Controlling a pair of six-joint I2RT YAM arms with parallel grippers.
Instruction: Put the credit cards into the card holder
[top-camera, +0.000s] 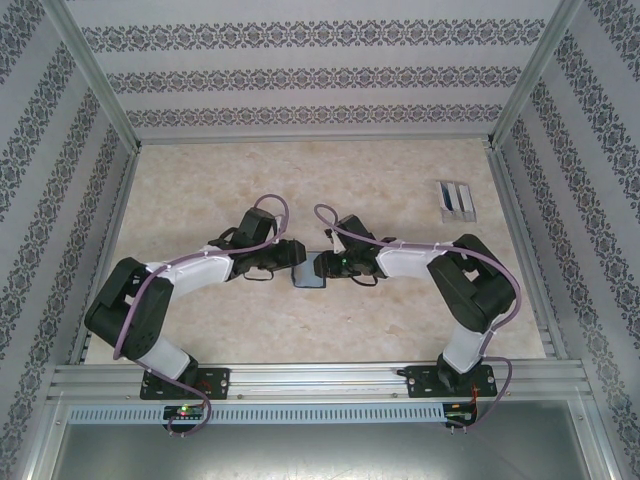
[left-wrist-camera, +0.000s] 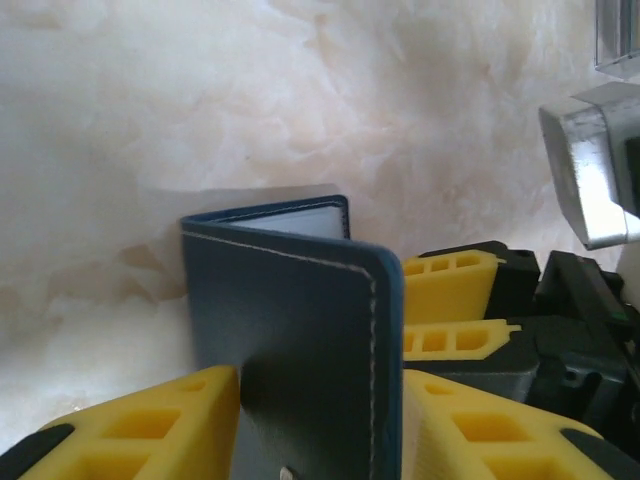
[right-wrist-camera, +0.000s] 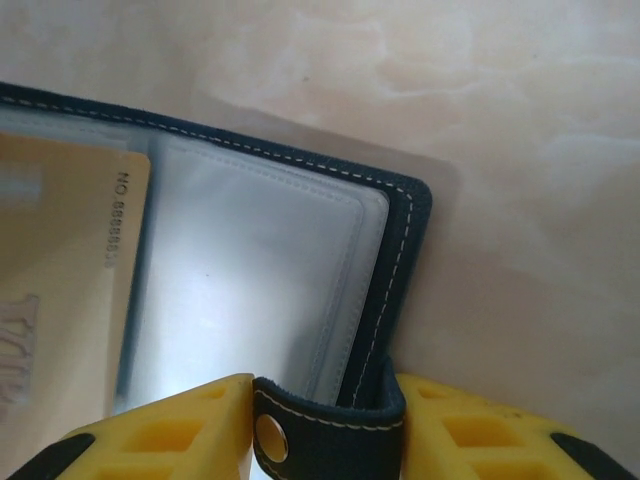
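Observation:
The card holder (top-camera: 308, 272), a navy wallet with white stitching, hangs open between my two grippers at mid-table. My left gripper (left-wrist-camera: 320, 405) is shut on one navy cover (left-wrist-camera: 290, 330), yellow pads on either side. My right gripper (right-wrist-camera: 325, 415) is shut on the snap strap (right-wrist-camera: 330, 425) at the edge of the other cover. Its yellow fingers (left-wrist-camera: 450, 290) show just behind the wallet in the left wrist view. Inside, clear sleeves (right-wrist-camera: 250, 280) lie open, and a tan credit card (right-wrist-camera: 70, 300) sits in the left one. More credit cards (top-camera: 457, 200), whitish and dark blue, lie at the back right.
Aluminium rails and patterned walls enclose the beige marbled table (top-camera: 300, 180). Both arms (top-camera: 190, 270) (top-camera: 440, 265) fold inward from their bases at the near edge, so the grippers (top-camera: 293, 258) (top-camera: 328, 266) meet at the centre.

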